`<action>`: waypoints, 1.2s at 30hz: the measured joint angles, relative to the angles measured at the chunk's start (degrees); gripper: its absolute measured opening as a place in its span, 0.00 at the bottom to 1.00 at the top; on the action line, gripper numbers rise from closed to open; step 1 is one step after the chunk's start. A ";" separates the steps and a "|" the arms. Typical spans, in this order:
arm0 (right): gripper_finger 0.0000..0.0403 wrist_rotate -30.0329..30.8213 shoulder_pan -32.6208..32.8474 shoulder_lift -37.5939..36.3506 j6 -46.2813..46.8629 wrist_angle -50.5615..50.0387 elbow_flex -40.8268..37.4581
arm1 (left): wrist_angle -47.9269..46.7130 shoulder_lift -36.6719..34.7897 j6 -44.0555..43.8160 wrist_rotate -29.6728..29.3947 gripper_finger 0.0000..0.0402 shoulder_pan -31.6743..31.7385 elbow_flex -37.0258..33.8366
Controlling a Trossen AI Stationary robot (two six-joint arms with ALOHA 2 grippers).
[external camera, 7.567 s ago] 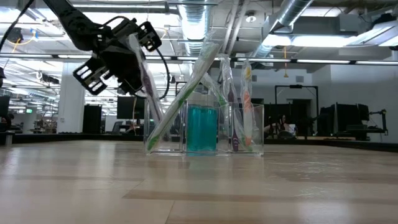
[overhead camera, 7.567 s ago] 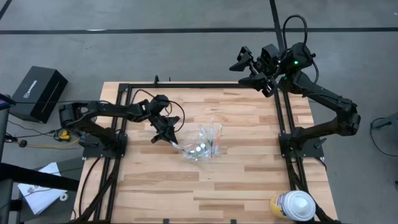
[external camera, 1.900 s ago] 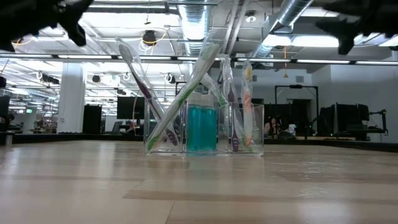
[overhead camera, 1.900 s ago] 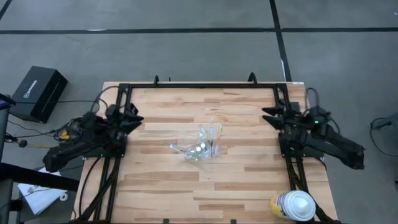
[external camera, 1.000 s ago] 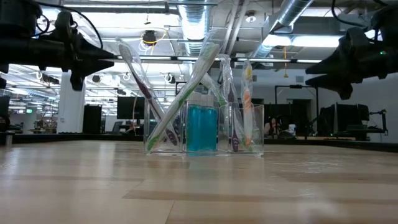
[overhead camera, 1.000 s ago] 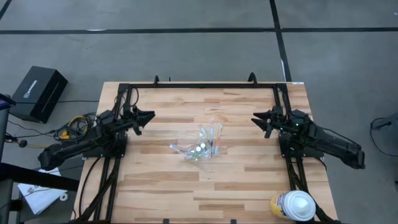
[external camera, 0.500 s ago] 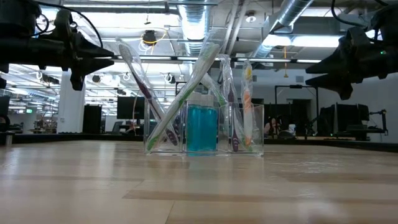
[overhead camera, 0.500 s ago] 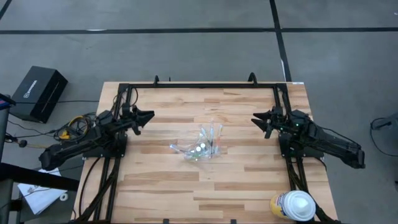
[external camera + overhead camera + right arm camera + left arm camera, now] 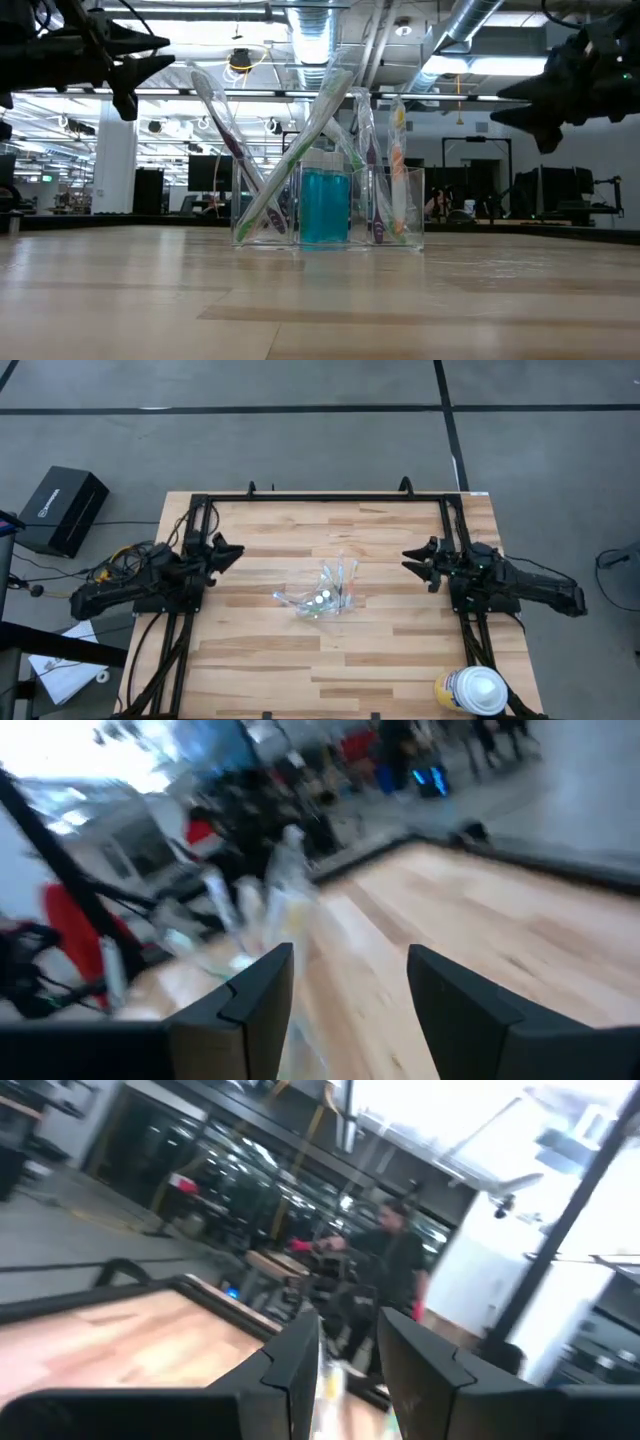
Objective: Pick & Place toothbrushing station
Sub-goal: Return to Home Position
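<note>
Centrally, the clear organizer [image 9: 325, 601] stands holding the toothbrushes [image 9: 300, 148]. The left gripper [image 9: 230, 550] at nine o'clock and the right gripper [image 9: 408, 557] at three both hang open and empty. A low inward swing might clip leaning handles and tip it.

clear organizer [image 9: 414, 215] is standing upright near the middle of the table [image 9: 400, 650], divided into side-by-side compartments. teal mouthwash bottles [image 9: 325, 205] are standing in the middle compartment, white caps up. in the low view, green toothbrush [image 9: 308, 140] and purple toothbrush [image 9: 226, 130] are leaning across each other in the left compartment, heads rising above the rim. orange toothbrush [image 9: 398, 150] and a purple toothbrush [image 9: 368, 140] are standing almost upright in the right compartment.
</note>
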 joint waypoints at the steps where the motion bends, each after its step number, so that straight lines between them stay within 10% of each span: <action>1: 0.47 0.00 0.82 0.00 -0.02 3.56 -1.27 | 0.02 0.00 0.00 0.02 0.25 -1.05 0.00; 36: 0.47 -0.02 1.64 0.07 -0.02 6.40 -2.13 | 1.35 -0.02 0.00 -0.02 0.25 -4.37 0.00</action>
